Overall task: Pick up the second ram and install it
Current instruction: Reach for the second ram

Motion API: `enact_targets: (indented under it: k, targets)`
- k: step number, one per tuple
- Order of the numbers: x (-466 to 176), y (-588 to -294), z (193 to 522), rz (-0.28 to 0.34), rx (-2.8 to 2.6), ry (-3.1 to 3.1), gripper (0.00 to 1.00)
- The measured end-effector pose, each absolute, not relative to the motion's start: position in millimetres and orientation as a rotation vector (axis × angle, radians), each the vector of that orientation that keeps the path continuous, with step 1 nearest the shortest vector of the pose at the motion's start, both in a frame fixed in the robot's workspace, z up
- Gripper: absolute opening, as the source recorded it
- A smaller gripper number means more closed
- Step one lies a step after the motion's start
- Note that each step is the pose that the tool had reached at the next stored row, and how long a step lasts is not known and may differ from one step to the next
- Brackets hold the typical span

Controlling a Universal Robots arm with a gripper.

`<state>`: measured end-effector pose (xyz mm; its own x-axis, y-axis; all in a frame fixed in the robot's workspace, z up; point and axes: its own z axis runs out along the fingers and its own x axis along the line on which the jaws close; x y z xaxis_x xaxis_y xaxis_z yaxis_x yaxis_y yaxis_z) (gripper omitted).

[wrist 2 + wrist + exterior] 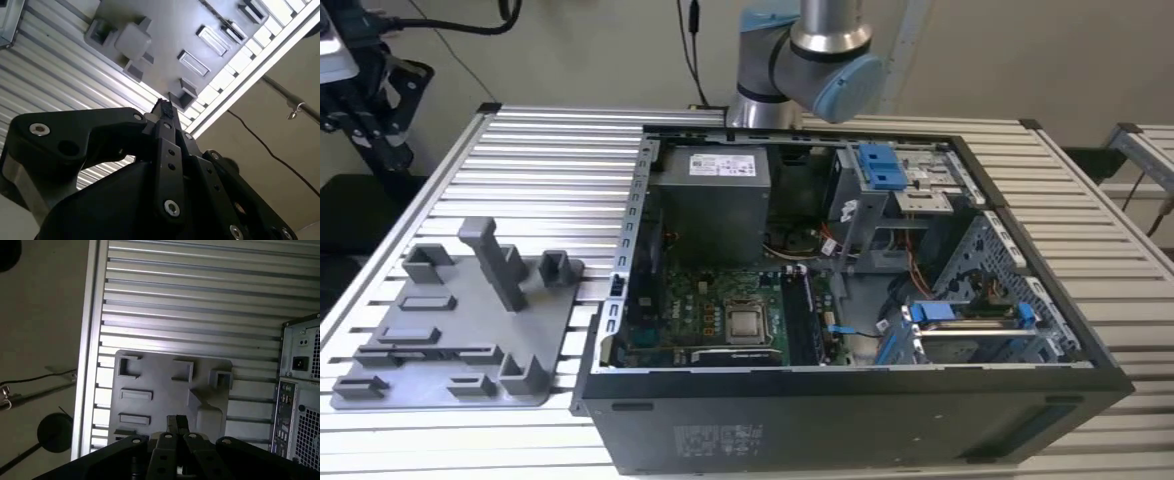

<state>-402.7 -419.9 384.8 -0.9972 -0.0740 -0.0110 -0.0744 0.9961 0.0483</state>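
The black tool [176, 423] hangs high over the desk. In both wrist views its fingertips are pressed together, with nothing seen between them. Straight below the tips lies a flat grey plastic fixture plate [165, 375] moulded with small rectangular frames and blocks; a thin dark stick stands in one pair of its holders. In the exterior view a tall grey upright post [494, 262] rises from this plate.

The plate rests on the ribbed aluminium desk [547, 170], just beside an open black computer case [854, 420], on the exterior view's left of it. Inside the case lies a green motherboard [707, 315], and long dark memory slots [803, 315] run along the exterior view's right of its processor socket [744, 322]. Dark strips stand along those slots. The second ram is likely the thin dark stick in the plate's holders. Behind the case rises the arm's silver and blue joint [821, 60].
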Motion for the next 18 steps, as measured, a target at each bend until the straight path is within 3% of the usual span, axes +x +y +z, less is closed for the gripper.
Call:
enact_targets:
  k: [18]
  targets:
    - [-402.7, -462.5, 378.4, 0.076, -0.116, 3.129, 0.11]
